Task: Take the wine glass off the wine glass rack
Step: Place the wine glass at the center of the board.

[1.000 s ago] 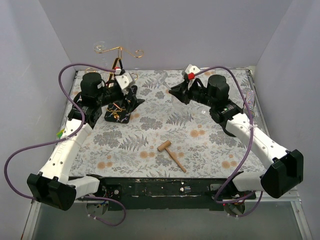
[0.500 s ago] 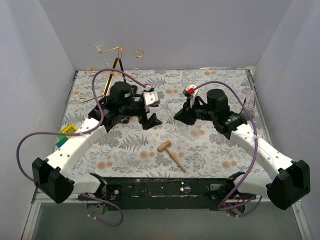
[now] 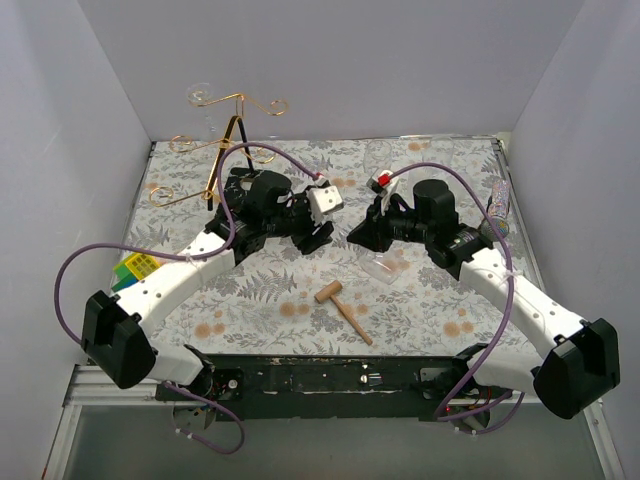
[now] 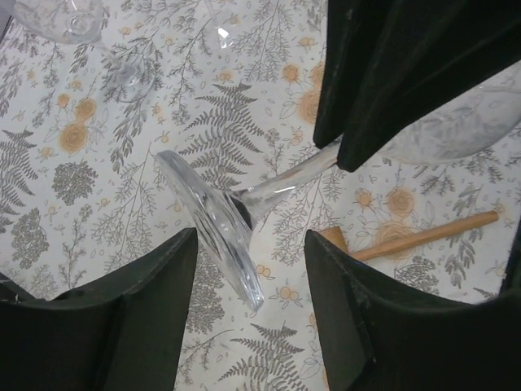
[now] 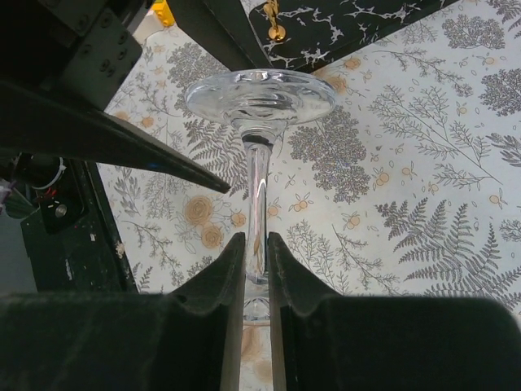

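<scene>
A clear wine glass [image 5: 260,96] hangs sideways over the table, off the wine glass rack. My right gripper [image 5: 256,238] is shut on its stem. In the top view this right gripper [image 3: 362,232] is mid-table with the glass bowl [image 3: 381,268] just under it. My left gripper [image 4: 251,238] is open, its fingers [image 4: 163,285] on either side of the glass foot [image 4: 213,228] and not pressing on it. In the top view the left gripper [image 3: 318,230] faces the right one. The gold wire rack [image 3: 235,120] stands at the back left, with my left arm hiding its base from above.
A wooden mallet [image 3: 342,305] lies near the front centre. The rack's black base [image 5: 342,24] is well to the left of and below the glass foot. Other clear glasses [image 4: 61,16] stand on the floral cloth. A plastic bottle [image 3: 498,200] is at the right edge, a yellow-green block [image 3: 135,268] at the left.
My left arm has swung from the rack to mid-table and its jaws have narrowed around the glass foot. The right gripper moved slightly towards the front, still holding the stem.
</scene>
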You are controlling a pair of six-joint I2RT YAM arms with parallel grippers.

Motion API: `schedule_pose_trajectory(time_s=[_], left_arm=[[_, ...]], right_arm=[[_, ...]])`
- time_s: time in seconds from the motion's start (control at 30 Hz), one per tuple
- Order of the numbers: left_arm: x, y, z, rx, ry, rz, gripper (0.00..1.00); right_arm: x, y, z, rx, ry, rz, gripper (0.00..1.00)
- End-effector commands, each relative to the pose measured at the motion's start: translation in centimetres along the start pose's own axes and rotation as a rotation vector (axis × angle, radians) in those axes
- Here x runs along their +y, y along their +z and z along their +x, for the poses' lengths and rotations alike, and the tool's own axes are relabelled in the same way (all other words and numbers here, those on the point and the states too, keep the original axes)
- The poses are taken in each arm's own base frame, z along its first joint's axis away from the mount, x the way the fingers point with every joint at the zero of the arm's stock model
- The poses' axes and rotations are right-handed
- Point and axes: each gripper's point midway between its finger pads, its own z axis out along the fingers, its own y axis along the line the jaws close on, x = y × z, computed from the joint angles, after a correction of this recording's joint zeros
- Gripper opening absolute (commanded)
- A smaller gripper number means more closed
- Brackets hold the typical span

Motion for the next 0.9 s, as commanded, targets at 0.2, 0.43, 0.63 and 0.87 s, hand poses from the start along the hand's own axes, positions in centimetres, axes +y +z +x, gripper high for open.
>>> schedule_pose_trajectory(time_s=[0.2, 0.43, 0.63, 0.87], left_arm=[[1.3, 1.8, 1.0, 0.041, -0.011, -0.059, 0.19], [1.2, 3.4, 2.1, 0.051, -0.106, -0.057, 0.00], [-0.4, 4.6, 3.3, 0.063, -0.214, 0.013, 0.00], [-4.6, 5.7, 4.9, 0.085, -0.381, 0.220, 0.00]], right_arm=[[0.3, 0.5, -1.9, -0.084, -0.023, -0.028, 0.01], [-0.7, 0.6, -0.3, -0.057, 0.002, 0.019, 0.01], [-1.3, 0.0, 0.3, -0.032, -0.037, 0.062, 0.43], [-2.2, -3.9, -4.1, -0.036, -0.228, 0.138, 0.75]])
